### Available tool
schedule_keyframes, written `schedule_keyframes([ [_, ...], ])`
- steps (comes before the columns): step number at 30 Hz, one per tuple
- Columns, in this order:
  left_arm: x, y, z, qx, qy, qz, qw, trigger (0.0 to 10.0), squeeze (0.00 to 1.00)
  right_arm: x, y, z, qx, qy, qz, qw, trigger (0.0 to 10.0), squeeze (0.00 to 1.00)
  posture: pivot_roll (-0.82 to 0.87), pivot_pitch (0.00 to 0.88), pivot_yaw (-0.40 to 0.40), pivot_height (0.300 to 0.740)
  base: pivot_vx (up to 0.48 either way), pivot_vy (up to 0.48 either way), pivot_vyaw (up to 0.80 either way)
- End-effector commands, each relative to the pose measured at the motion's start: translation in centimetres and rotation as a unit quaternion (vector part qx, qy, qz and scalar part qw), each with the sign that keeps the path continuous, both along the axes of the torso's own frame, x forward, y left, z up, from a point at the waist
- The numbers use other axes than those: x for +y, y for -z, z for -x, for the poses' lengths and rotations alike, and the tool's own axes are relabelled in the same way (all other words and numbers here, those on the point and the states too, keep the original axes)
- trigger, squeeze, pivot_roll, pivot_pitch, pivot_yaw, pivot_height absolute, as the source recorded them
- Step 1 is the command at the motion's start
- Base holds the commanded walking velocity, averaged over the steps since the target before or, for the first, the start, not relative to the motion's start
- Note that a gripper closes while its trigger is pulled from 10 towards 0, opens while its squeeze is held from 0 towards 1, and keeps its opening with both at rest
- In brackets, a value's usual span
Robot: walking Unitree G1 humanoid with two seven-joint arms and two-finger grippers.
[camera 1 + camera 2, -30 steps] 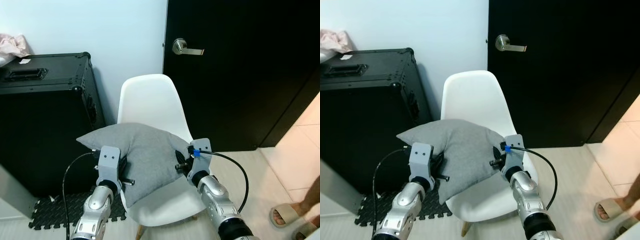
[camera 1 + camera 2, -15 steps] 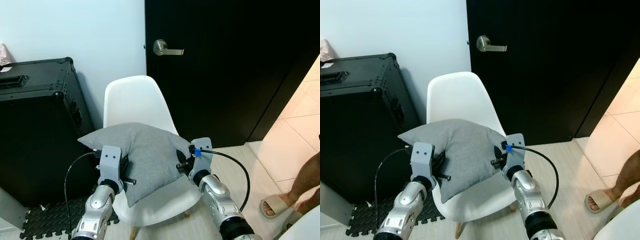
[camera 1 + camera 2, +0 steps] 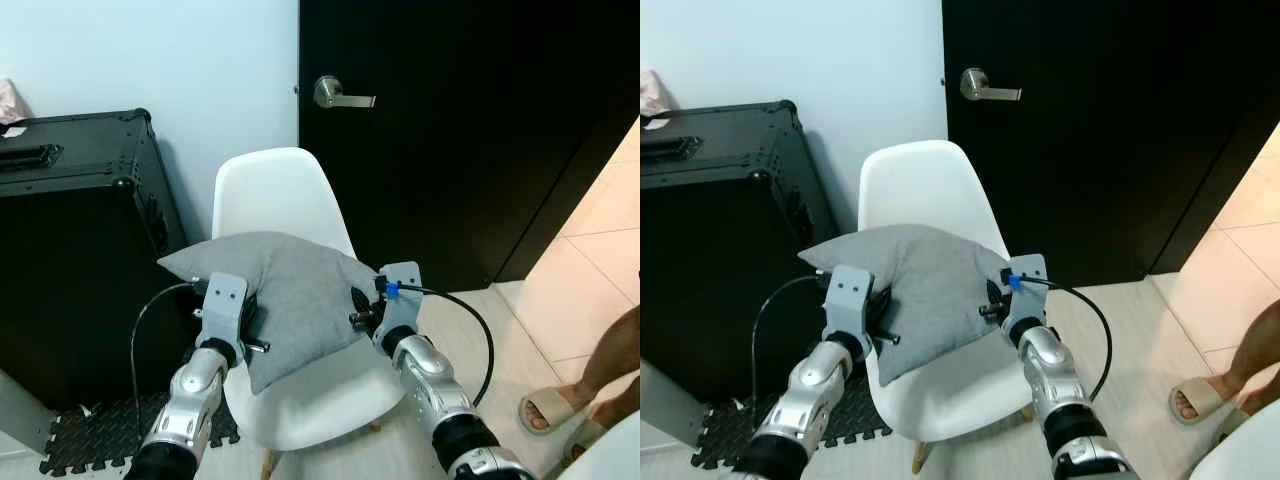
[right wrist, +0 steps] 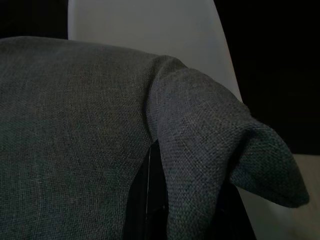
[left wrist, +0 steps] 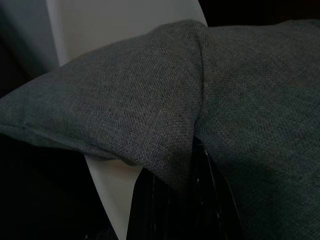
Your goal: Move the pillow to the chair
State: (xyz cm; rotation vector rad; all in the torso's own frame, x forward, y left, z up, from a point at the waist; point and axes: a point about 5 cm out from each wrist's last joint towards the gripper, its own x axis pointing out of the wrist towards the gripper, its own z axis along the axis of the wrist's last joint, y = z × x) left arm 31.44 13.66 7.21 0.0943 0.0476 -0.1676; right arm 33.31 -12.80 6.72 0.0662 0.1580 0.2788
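The grey pillow (image 3: 285,300), a soft square cushion of coarse woven fabric with pointed corners, hangs above the seat of the white chair (image 3: 283,195), held up between the two grippers. In the head views the left gripper (image 3: 243,322) presses into the pillow's left edge and the right gripper (image 3: 362,308) into its right edge, each silver arm trailing a black cable. The chair is a smooth moulded plastic shell with a rounded back and wooden legs. Just to its left stands a large black hard case (image 3: 75,250) with metal-trimmed corners on a dark foam mat (image 3: 90,440); behind it are a pale wall and a black door with a brushed metal lever handle (image 3: 340,96). At the right edge a person's leg and sandalled foot (image 3: 560,405) rest on the beige tiles. In the left wrist view the weave bunches in a fold over a black finger (image 5: 170,200), clamped on the cloth, the white shell beyond. In the right wrist view the fabric likewise drapes over a pinching finger (image 4: 150,200).
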Motion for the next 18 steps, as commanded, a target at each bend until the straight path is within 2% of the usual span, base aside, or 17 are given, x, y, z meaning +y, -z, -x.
schedule_keyframes([
  [1, 0.6, -0.9, -0.6, -0.027, -0.008, -0.016, 0.999, 10.0, 0.0, -0.3, -0.2, -0.2, -0.011, 0.003, 0.019, 1.0, 10.0, 0.0, 0.03, 0.042, -0.015, 0.69, 0.0, 0.0, 0.0],
  [6, 0.3, -0.9, -1.1, -0.023, -0.005, -0.026, 0.999, 10.0, 0.0, -0.2, -0.5, -0.6, -0.012, 0.006, 0.027, 1.0, 10.0, 0.0, 0.02, 0.047, -0.011, 0.69, 0.0, 0.0, 0.0],
  [9, 0.2, -1.1, -1.4, -0.022, -0.007, -0.03, 0.999, 10.0, 0.0, -0.1, -0.6, -0.8, -0.006, 0.009, 0.014, 1.0, 10.0, 0.0, 0.02, 0.052, -0.007, 0.685, 0.0, 0.0, 0.0],
  [14, 0.8, -1.0, -1.9, -0.018, -0.028, -0.043, 0.999, 10.0, 0.0, 0.0, -0.6, -0.9, -0.009, 0.003, 0.019, 1.0, 10.0, 0.0, 0.02, 0.057, -0.006, 0.655, 0.0, 0.0, 0.0],
  [18, 1.1, -1.0, -2.1, -0.014, -0.036, -0.045, 0.998, 10.0, 0.0, 0.1, -0.5, -0.9, -0.01, 0.0, 0.028, 1.0, 10.0, 0.0, 0.03, 0.063, -0.008, 0.655, 0.0, 0.0, 0.0],
])
